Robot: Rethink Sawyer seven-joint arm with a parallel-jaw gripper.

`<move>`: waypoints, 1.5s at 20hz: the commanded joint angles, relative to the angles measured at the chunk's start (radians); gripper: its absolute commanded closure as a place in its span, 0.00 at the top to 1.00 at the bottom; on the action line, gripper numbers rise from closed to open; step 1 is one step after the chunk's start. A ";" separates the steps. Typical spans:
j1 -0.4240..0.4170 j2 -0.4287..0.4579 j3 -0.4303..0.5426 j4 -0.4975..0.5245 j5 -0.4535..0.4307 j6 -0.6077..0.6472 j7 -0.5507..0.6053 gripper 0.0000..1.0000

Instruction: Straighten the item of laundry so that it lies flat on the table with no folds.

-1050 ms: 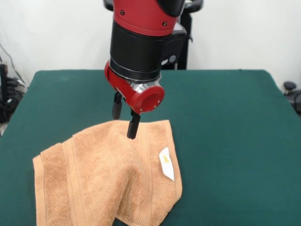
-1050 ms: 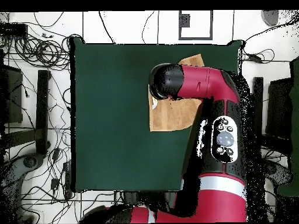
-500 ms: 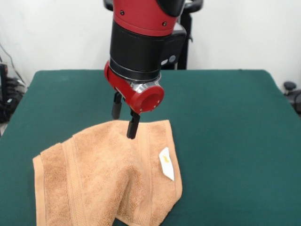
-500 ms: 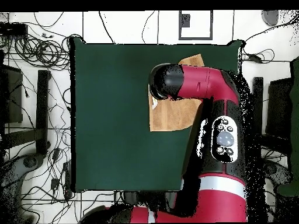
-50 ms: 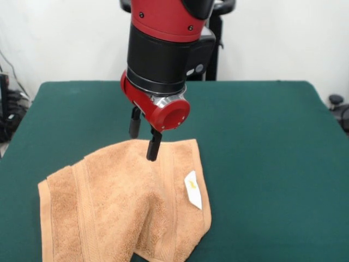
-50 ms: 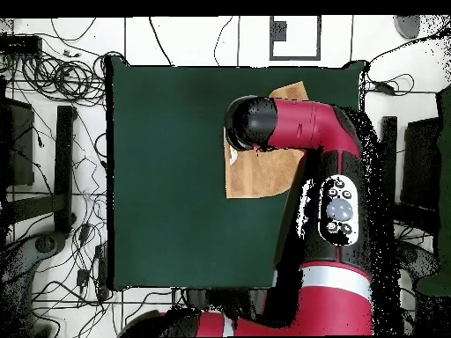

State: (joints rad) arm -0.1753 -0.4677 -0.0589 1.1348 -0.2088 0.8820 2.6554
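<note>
Front view: the small orange-tan terry-cloth towel (image 5: 122, 204) lay on the near left part of the large rectangular table with the dark green felt-like top (image 5: 262, 164). It was not flat. A thick fold ran down through its middle toward the near edge, and the cloth on the right side was doubled over, ending in a rounded corner. Woven border bands showed along the left side and again beside the right edge. A small white label (image 5: 193, 189) lay on the right portion of the towel, close to that edge, with a yellowish mark on it.

The red and black arm (image 5: 163, 49) came down over the towel's far edge. Its black two-fingered gripper (image 5: 143, 139) hung with the fingers parted, a clear gap between them, nothing held. The finger on the right (image 5: 154, 146) reached lowest, its tip over the towel's far edge; whether it touched the cloth could not be told. The other finger (image 5: 134, 124) ended higher, over bare felt just beyond the towel.

Overhead view: the towel (image 6: 255, 174) sat near one long side of the table (image 6: 163, 176), mostly covered by the arm (image 6: 295, 128). One corner stuck out past the arm toward the table's far end. The gripper itself was hidden beneath the arm here. Loose cables (image 6: 53, 75) lay on the floor around the table.
</note>
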 commanded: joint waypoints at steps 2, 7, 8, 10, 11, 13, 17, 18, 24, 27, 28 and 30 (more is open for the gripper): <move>0.013 0.075 0.035 0.054 -0.003 0.058 0.000 1.00; 0.014 0.068 0.033 0.050 0.009 0.085 0.012 1.00; 0.014 0.068 0.031 0.047 0.009 0.090 0.014 1.00; 0.013 0.065 0.026 0.047 0.008 0.091 0.018 1.00; 0.014 0.062 0.023 0.050 0.008 0.087 0.021 1.00; 0.016 0.051 0.020 0.059 0.010 0.092 0.024 1.00; 0.013 0.045 0.022 0.069 0.009 0.082 0.016 1.00; 0.011 0.043 0.025 0.076 0.010 0.074 0.013 1.00; 0.006 0.036 0.030 0.074 0.022 0.089 0.015 1.00; 0.003 0.046 0.042 0.086 0.038 0.057 0.037 1.00; 0.001 0.048 0.045 0.090 0.042 0.049 0.040 1.00; -0.010 0.055 0.059 0.106 0.059 0.029 0.042 1.00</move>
State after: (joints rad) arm -0.1768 -0.4733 -0.0628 1.1351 -0.1977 0.8822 2.6554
